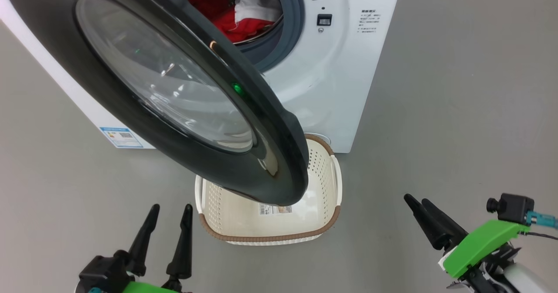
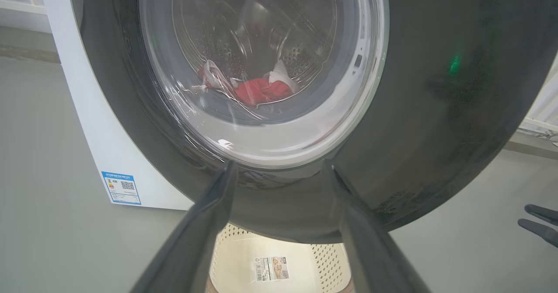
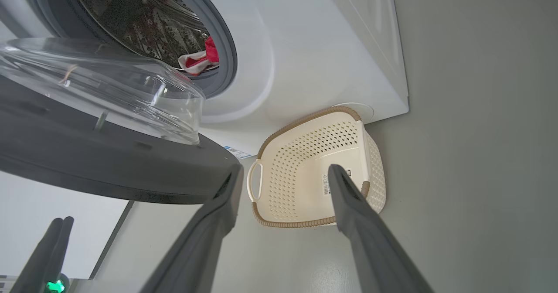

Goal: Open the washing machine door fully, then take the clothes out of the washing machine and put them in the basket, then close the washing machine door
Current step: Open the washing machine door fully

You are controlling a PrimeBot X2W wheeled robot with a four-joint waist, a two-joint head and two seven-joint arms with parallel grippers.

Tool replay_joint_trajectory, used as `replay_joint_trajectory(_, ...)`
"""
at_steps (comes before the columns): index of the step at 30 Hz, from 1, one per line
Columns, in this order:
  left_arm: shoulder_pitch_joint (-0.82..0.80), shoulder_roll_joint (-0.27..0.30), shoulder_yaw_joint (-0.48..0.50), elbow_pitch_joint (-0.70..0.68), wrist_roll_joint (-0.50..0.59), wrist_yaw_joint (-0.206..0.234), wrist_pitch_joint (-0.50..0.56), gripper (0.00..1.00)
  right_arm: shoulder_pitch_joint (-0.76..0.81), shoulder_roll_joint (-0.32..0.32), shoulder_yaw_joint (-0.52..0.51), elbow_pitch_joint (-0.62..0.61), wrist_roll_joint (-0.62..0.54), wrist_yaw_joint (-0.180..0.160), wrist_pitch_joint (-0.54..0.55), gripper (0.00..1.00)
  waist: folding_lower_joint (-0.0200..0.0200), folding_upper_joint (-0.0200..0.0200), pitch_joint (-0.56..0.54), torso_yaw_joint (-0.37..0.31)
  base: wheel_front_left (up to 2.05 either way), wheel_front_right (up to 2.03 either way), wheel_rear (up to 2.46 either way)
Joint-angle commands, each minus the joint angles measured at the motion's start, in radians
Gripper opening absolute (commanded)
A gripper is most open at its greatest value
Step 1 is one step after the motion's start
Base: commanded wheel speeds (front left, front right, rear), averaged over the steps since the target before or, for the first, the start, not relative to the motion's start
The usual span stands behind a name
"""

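Gaping empty, left gripper (image 1: 172, 206), right gripper (image 1: 415, 198) — washing machine door (image 1: 165, 79) open above basket (image 1: 266, 238)

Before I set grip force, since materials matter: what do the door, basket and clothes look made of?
Washing machine door: glossy dark rim, probably plastic, mirroring lights; clear bulging window, glass or clear plastic. Basket: smooth cream moulded plastic, punched with regular holes; brown woven-look rim. Clothes: soft red-and-white fabric, crumpled in folds.
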Motion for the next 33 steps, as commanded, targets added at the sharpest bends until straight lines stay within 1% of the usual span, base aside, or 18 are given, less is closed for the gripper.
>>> replay_joint_trajectory(1,0.003,0.009,0.039,-0.017,0.008,-0.008,-0.012,1.00,0.009,-0.024,0.026,-0.014,-0.026,0.008,-0.040,1.00,0.0000,0.0000,0.001,-0.003,0.00,0.00,0.00)
replay_joint_trajectory(6,0.003,0.009,0.046,-0.010,0.009,-0.010,-0.012,1.00,-0.002,-0.047,0.093,0.000,-0.076,0.008,-0.163,1.00,0.0000,0.0000,0.002,-0.007,0.00,0.00,0.00)
replay_joint_trajectory(10,0.003,0.009,0.050,-0.007,0.009,-0.011,-0.012,1.00,-0.009,-0.057,0.107,0.017,-0.157,0.008,-0.200,1.00,0.0000,0.0000,0.000,-0.009,0.00,0.00,0.00)
replay_joint_trajectory(14,0.004,0.009,0.055,-0.005,0.008,-0.012,-0.012,1.00,0.011,-0.025,0.000,0.006,-0.272,0.008,-0.202,1.00,0.0000,0.0000,0.000,-0.012,0.00,0.00,0.00)
replay_joint_trajectory(15,0.004,0.009,0.055,-0.005,0.008,-0.012,-0.012,1.00,0.011,-0.025,0.000,0.006,-0.272,0.008,-0.202,1.00,0.0000,0.0000,0.000,-0.012,0.00,0.00,0.00)
replay_joint_trajectory(16,0.004,0.009,0.057,-0.004,0.008,-0.012,-0.012,1.00,0.032,-0.005,-0.054,-0.005,-0.341,0.008,-0.202,1.00,0.0000,0.0000,-0.001,-0.012,0.00,0.00,0.00)
replay_joint_trajectory(23,0.001,0.009,0.059,-0.004,0.007,-0.013,-0.012,1.00,0.104,0.085,-0.270,-0.050,-0.574,0.008,-0.203,1.00,0.0000,0.0000,0.001,-0.009,0.00,0.00,0.00)
replay_joint_trajectory(28,-0.003,0.009,0.058,-0.002,0.004,-0.015,-0.012,1.00,0.145,0.165,-0.417,-0.093,-0.719,0.008,-0.203,1.00,0.0000,0.0000,0.004,-0.004,0.00,0.00,0.00)
replay_joint_trajectory(33,-0.003,0.009,0.056,0.001,0.001,-0.016,-0.012,1.00,0.184,0.224,-0.503,-0.141,-0.826,0.008,-0.203,1.00,0.0000,0.0000,-0.003,0.002,0.00,0.00,0.00)
